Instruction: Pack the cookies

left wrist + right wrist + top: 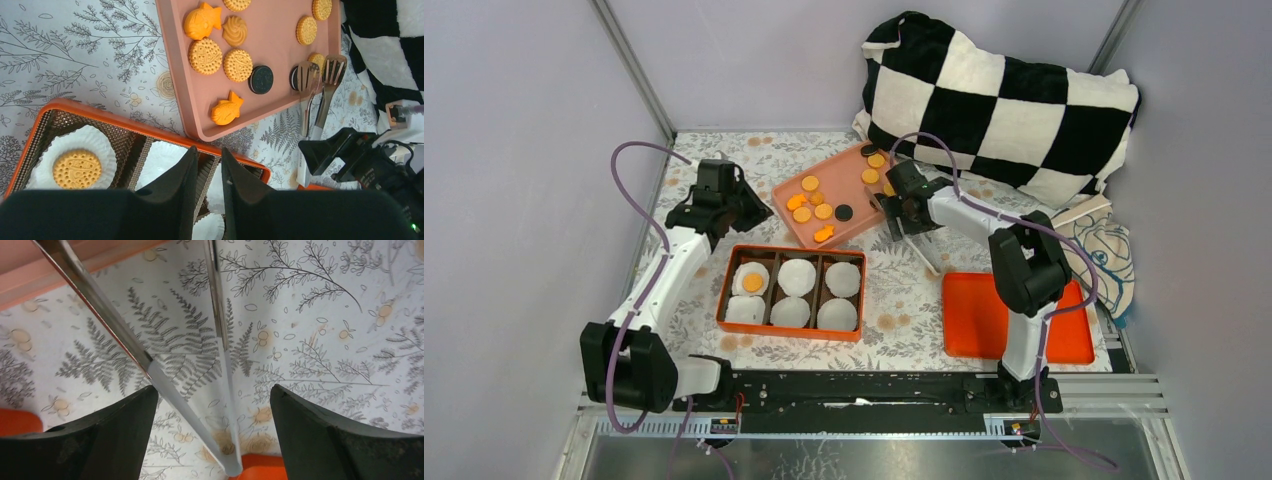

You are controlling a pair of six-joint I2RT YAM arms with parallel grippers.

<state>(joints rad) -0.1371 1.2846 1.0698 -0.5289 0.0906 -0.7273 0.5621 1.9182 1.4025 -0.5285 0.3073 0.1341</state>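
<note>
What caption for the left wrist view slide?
Left gripper over the orange box, one cookie packed; tongs at the pink tray of loose cookies.

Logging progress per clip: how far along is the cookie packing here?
Done: one cookie sits in the orange box. In hand: the right tool straddles the tongs, carrying no cookie. Left: five liners are empty, and the other cookies lie on the pink tray.
</note>
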